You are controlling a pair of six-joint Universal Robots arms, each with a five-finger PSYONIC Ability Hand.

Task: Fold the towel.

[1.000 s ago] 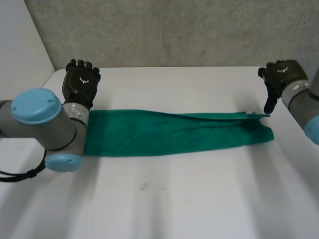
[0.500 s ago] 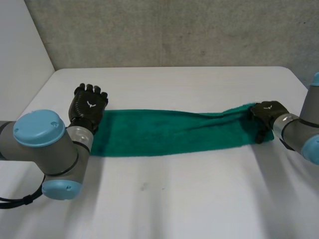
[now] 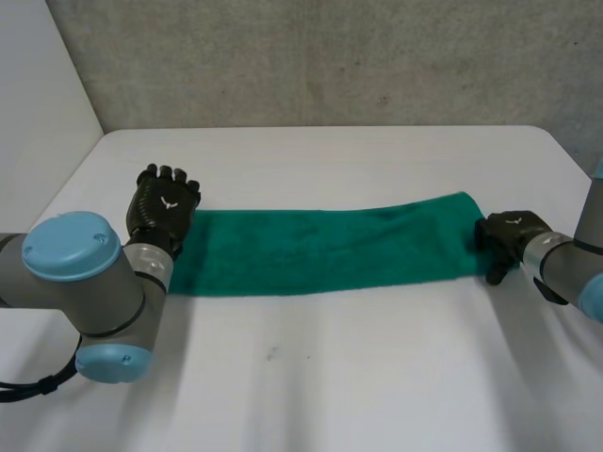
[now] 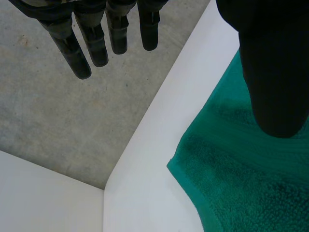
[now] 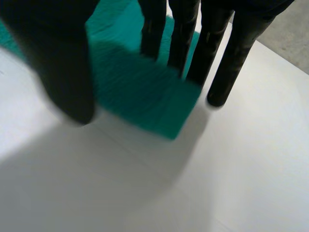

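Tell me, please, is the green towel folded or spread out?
Spread: the towel lies flat as one long strip on the table, ends apart. Whether doubled lengthwise, cannot tell.

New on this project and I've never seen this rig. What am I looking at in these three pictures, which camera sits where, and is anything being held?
This is a two-armed robot at a white table, and each arm ends in a black hand. The head view looks down from a camera between and behind the arms. The other two views come from a camera on each wrist, looking along that hand's palm.

A green towel lies flat in a long strip across the table. The left hand is at the towel's left end, fingers straight, thumb above the cloth. The right hand is at the right end, straight fingers pointing down, with the towel's corner between fingers and thumb. The right hand is closing on the towel.
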